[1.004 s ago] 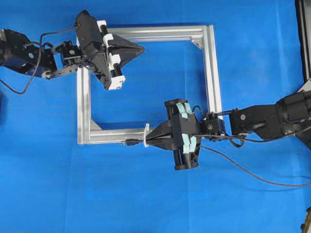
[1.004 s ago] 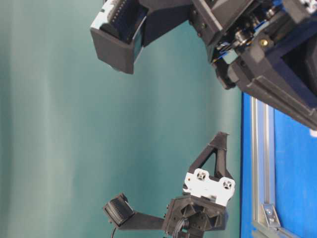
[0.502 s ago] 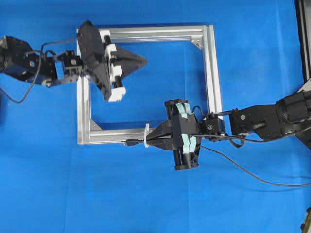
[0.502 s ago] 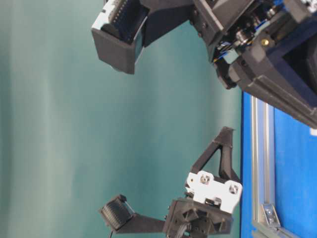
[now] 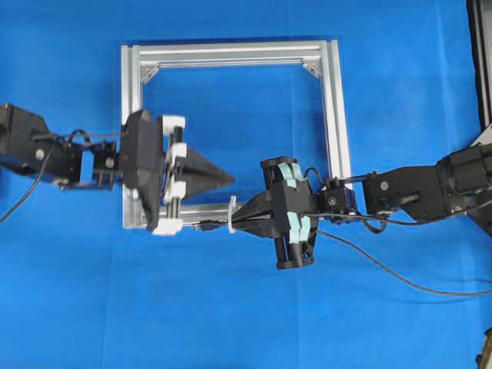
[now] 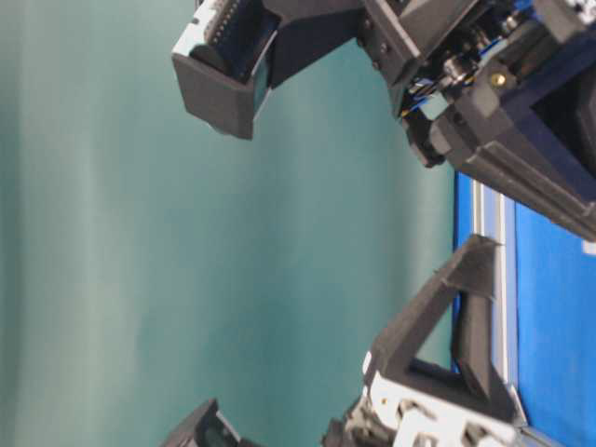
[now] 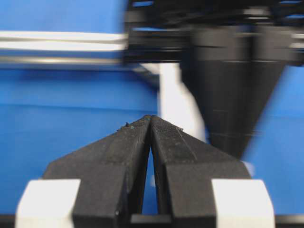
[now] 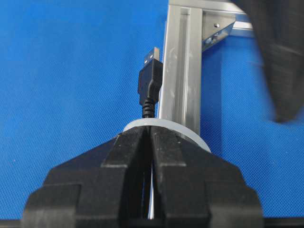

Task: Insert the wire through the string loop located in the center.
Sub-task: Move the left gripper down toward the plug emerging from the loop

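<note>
The wire's dark plug (image 8: 149, 83) with its metal tip pokes out past the white string loop (image 8: 190, 135), beside the silver rail. My right gripper (image 8: 148, 130) is shut on the wire just behind the loop. From overhead, the plug (image 5: 206, 226) lies left of the loop (image 5: 232, 215), and the right gripper (image 5: 240, 219) touches the loop from the right. The rest of the wire (image 5: 400, 277) trails off to the right. My left gripper (image 5: 229, 179) is shut with nothing in it, pointing right just above and left of the loop. In its wrist view the left gripper (image 7: 150, 117) faces the blurred loop (image 7: 175, 102).
The square aluminium frame (image 5: 330, 115) lies on the blue cloth, and the loop stands on its lower rail. My left arm crosses the frame's left rail (image 5: 131, 92). A corner bracket (image 8: 216, 31) shows beyond the plug.
My left arm has swung down from the frame's upper left corner to the lower rail, bringing its shut tips close to the loop. The right gripper and wire have stayed still.
</note>
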